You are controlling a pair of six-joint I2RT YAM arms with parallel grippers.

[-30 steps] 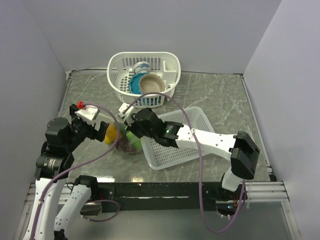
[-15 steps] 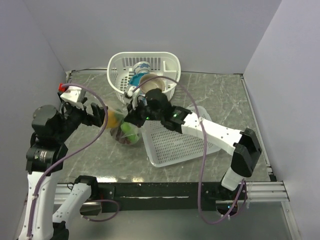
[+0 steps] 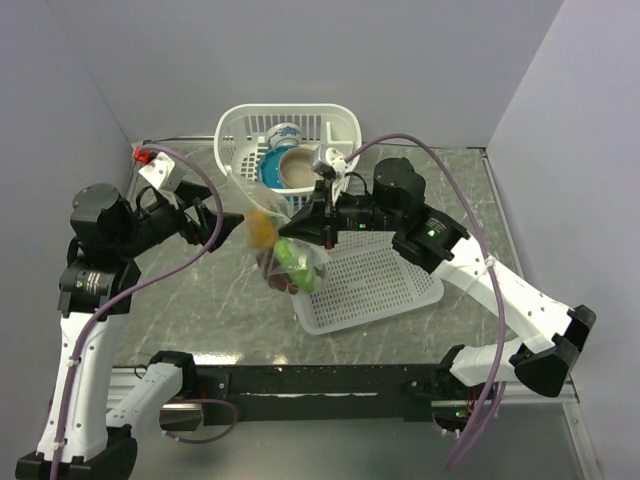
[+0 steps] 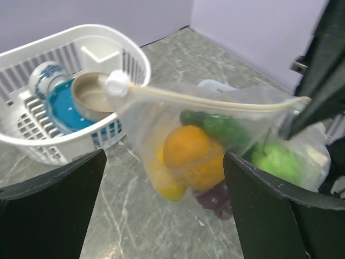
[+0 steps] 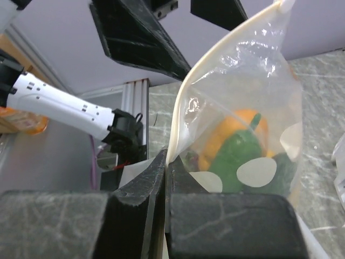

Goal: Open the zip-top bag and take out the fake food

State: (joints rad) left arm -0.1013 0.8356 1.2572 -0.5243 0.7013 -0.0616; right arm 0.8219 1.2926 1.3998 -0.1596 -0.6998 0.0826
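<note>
Zip-top bag [image 3: 283, 252] hangs clear of the table [image 3: 190, 300], on the near side of the round white basket [image 3: 236, 150]. Its whitish zip strip [image 4: 215, 102] runs as one taut band from a white slider [image 4: 116, 83] just in front of that basket's rim out to the right tool.

Right tool [image 5: 166, 156]: fingers together, clamped on the far end of the zip strip, with the bag dangling below the pinch. It sits on the near-right side of the round basket.

Left tool [image 3: 228, 222]: fingers spread wide, touching nothing. The bag shows between them in the left wrist view, but out ahead of the tips. It sits on the near-left side of the round basket.

Fake food is all inside the bag, bunched at the bottom:
- orange fruit [image 4: 191, 154] in the middle
- yellow fruit [image 4: 164, 186] under it
- dark green cucumber-like piece [image 4: 215, 127] on top
- purple grapes [image 4: 215, 197] lowest
- pale green round fruit [image 4: 277, 162] at the end nearest the right tool

The round basket holds a blue bowl [image 3: 266, 172], a brown bowl [image 3: 300, 168] and a blue-and-white cup [image 3: 283, 133]. A flat white mesh basket [image 3: 370, 285] lies on the table to its near-right – its left edge is under the hanging bag in the top view.
</note>
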